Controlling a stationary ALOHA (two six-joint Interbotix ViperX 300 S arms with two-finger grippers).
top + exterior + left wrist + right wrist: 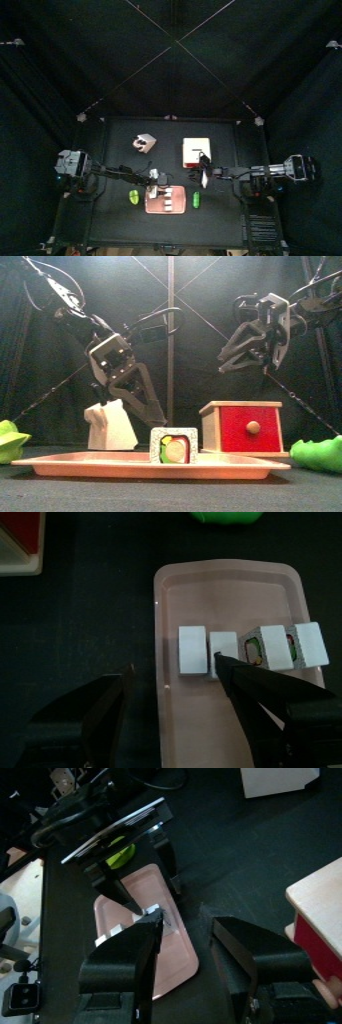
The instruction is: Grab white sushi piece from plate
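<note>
The left gripper (174, 692), jaws wide and empty, hangs over the salmon-pink rectangular tray (181, 752) (aligning for the small white blocky sushi piece (191, 650)); the right gripper (187, 933), also open, holds nothing.

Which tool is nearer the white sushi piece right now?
Left. The left tool hangs open just above the tray, close beside the white sushi piece. The right tool is higher and off to the side, above the red box.

Black table (107, 200), w/ pink tray (168, 204), green pcs (134, 198), cream board (197, 150), block (143, 142)
</note>
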